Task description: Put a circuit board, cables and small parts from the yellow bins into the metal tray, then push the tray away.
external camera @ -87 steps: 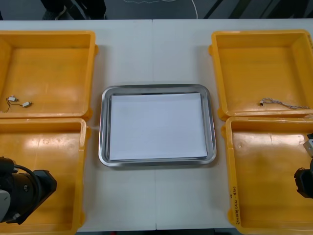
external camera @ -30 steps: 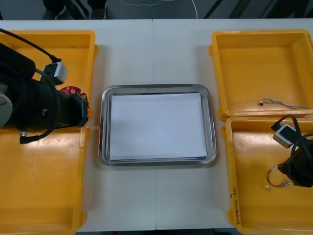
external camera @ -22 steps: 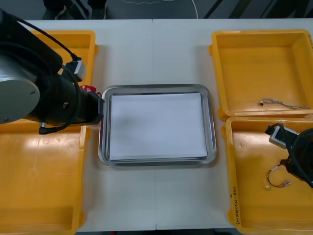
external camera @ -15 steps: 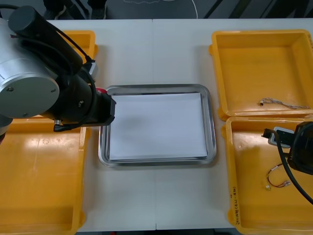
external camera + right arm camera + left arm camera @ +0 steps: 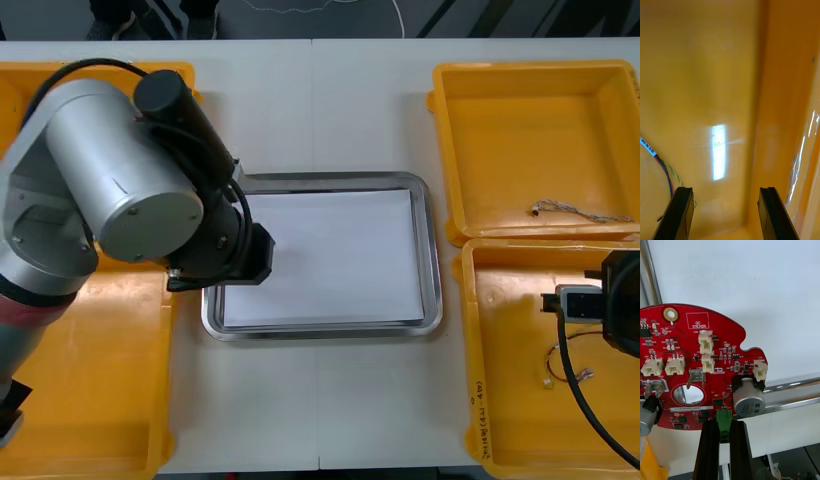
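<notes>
Tray (image 5: 752, 277) behind left hand's (image 5: 724, 424) "QC STICKER" board (image 5: 702, 365)

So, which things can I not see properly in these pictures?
1. Front view: the left arm's body covers the left claw and the circuit board that it grips.
2. Front view: the far left bin, mostly behind that arm.
3. Front view: the cable in the far right bin, too thin to tell its colours.
4. Right wrist view: the red and yellow cable beside the open right claw, cut off by the picture's edge.
</notes>
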